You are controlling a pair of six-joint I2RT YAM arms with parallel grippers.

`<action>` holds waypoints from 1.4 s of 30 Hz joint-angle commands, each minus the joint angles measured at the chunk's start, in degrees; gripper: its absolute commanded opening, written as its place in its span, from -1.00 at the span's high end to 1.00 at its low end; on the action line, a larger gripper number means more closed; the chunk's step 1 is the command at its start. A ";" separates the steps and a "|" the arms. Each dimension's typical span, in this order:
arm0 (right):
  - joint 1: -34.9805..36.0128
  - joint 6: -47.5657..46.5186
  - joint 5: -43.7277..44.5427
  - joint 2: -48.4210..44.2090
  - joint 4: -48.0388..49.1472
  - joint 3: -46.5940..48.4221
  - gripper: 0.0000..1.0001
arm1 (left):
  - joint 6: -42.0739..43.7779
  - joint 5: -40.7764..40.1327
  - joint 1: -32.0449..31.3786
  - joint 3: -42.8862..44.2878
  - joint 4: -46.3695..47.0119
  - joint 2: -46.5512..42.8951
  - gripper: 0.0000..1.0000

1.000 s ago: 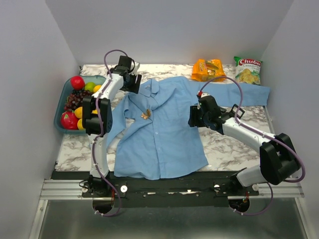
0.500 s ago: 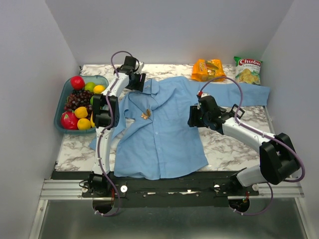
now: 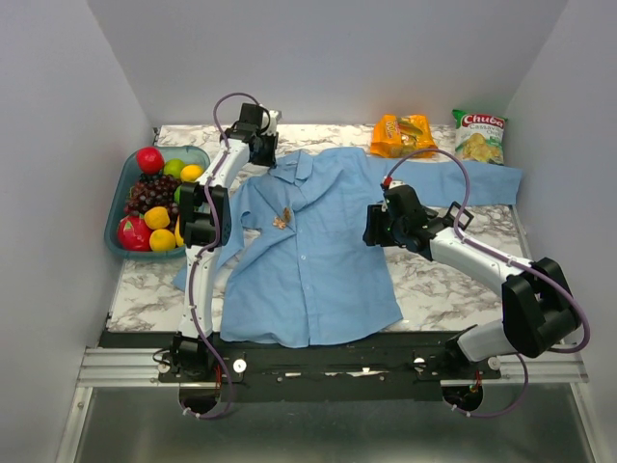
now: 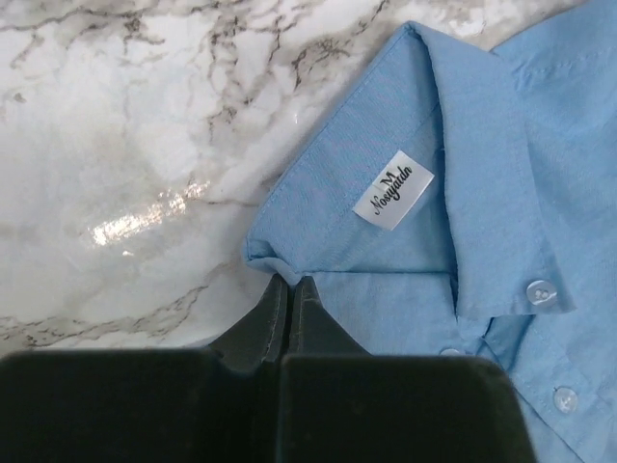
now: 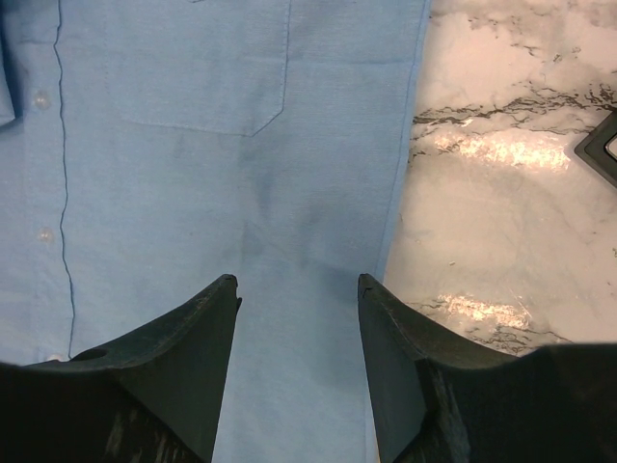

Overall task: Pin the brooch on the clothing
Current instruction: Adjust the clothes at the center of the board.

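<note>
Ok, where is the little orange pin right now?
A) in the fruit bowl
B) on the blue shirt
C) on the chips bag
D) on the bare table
B: the brooch sits on the front of the blue shirt, just below its collar.

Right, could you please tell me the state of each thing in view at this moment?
Light blue long-sleeved shirt: spread flat, front up, collar open.
Tiny orange-red brooch: lying on the shirt below the collar; whether it is pinned, cannot tell.
Left gripper: shut, at the collar's edge.
Right gripper: open, over the shirt's side edge.
Teal fruit tray: full.
</note>
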 commanded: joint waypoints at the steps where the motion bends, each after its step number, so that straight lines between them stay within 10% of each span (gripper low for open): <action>1: -0.14 0.28 1.38 0.62 -1.04 1.21 -0.22 | -0.93 0.90 -0.02 1.71 10.10 -2.74 1.00; 18: -0.85 -0.16 6.84 5.54 -7.82 7.10 -0.22 | 16.11 -15.80 0.15 10.22 30.43 5.25 1.00; 19: -0.93 -0.16 6.93 5.98 -7.90 7.37 -0.22 | 16.12 -15.45 0.07 10.41 30.16 5.34 0.82; 20: -0.93 -0.16 7.02 5.98 -7.99 7.54 -0.22 | 15.95 -15.01 0.15 10.24 29.90 5.17 0.10; 23: -1.28 -0.08 7.37 6.86 -8.43 8.42 -0.24 | 15.59 -14.04 -0.46 6.21 29.72 2.01 -0.93; 24: -1.55 -0.07 7.02 7.12 -8.43 8.51 -0.25 | 15.77 -14.04 -0.64 3.15 29.80 -0.52 -0.98; 42: -2.78 1.51 -2.29 11.34 -5.80 2.97 -0.14 | 1.01 -24.06 0.24 -24.80 13.81 -23.47 -0.97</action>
